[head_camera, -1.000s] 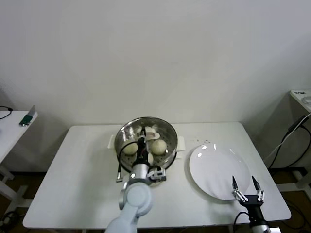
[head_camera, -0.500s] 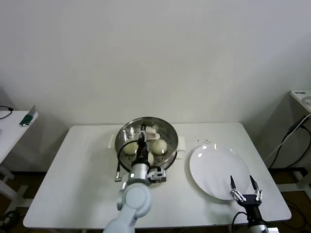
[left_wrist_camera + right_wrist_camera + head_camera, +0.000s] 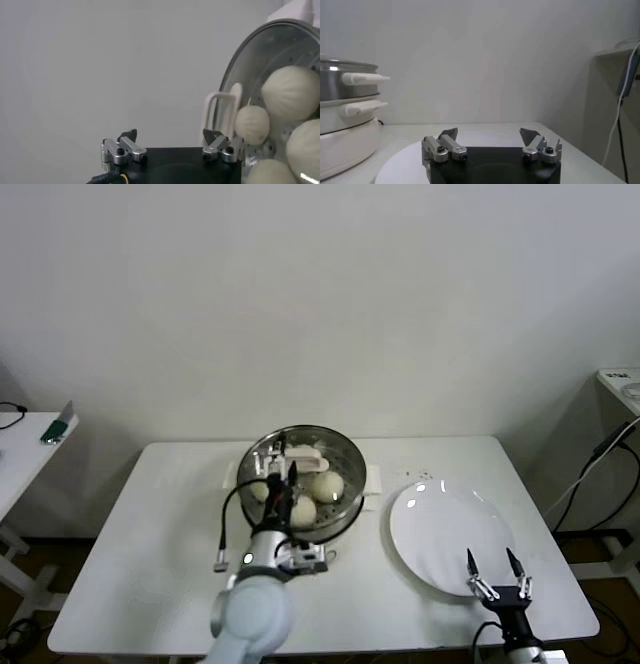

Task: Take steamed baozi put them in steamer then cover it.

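Note:
The steamer [image 3: 340,452] is a shiny steel pot on a cream base at the table's middle back. Several cream-white baozi lie inside it [image 3: 327,484]. In the left wrist view the steamer's rim [image 3: 235,65] and the baozi [image 3: 291,92] show beside the gripper. My left gripper [image 3: 277,462] is open and empty, over the steamer's left part; it also shows in the left wrist view [image 3: 170,142]. My right gripper [image 3: 490,570] is open and empty, low over the near edge of the white plate [image 3: 440,519]; it also shows in the right wrist view [image 3: 490,136].
The flat white plate is bare and lies right of the steamer. In the right wrist view the steamer [image 3: 342,120] stands left of the plate [image 3: 400,165]. A side table [image 3: 25,444] stands at the far left and a cabinet with cables [image 3: 620,399] at the far right.
My left arm has swung slightly to the left, and its gripper has risen a little over the steamer. My right gripper has drifted slightly nearer and left.

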Motion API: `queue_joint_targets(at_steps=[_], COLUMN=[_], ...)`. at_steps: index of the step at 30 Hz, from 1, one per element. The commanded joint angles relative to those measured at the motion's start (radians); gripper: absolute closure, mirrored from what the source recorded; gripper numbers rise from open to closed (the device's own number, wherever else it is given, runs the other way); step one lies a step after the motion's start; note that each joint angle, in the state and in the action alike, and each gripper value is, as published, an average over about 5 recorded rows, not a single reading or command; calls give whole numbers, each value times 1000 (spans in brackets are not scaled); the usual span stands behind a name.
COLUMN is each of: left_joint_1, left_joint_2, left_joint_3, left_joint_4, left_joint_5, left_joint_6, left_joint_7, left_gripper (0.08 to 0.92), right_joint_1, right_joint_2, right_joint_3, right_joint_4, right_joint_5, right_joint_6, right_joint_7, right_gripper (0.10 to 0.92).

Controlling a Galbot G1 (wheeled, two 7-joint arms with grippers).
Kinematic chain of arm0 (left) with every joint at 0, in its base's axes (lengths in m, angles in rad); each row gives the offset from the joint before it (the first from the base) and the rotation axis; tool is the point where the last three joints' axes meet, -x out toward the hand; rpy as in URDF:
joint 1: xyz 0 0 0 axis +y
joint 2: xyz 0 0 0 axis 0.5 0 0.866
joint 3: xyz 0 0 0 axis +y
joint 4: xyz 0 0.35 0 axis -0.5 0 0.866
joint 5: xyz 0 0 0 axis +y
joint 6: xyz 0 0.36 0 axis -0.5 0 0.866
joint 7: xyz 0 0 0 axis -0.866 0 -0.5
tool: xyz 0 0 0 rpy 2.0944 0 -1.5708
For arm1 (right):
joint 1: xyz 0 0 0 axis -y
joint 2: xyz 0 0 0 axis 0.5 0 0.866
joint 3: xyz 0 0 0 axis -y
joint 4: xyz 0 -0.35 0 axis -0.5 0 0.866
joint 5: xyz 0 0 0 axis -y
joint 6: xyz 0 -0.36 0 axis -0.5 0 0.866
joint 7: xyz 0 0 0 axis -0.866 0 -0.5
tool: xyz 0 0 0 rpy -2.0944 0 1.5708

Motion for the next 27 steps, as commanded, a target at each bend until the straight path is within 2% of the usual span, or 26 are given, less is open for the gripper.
queue_joint_targets(at_steps=[1, 6, 10, 17, 27], left_joint_1=[181, 303, 403, 471, 458], left_joint_2=[89, 78, 105, 130, 102], left_joint_3=[-324, -559, -652, -635, -592], left_joint_4=[-174, -164, -90, 87, 195], left_joint_5=[-850, -1308, -1537, -1658, -1634], left_joint_6=[-199, -328, -459, -645, -716], left_joint_7=[-271, -282, -267, -263, -254], left_gripper=[178, 177, 177, 177, 177], right_joint_1=[-21, -7, -6, 1, -3], right_joint_2=[4, 24, 30, 34, 24], right_joint_3=[-4, -8, -17, -27, -25], right_joint_4=[51, 46, 41, 24, 24], right_joint_5=[-67, -77, -75, -75, -48], right_joint_6=[11, 25, 41, 53, 51], right_joint_7=[78, 96, 96, 97, 95], right_gripper=[203, 203, 203, 203, 203])
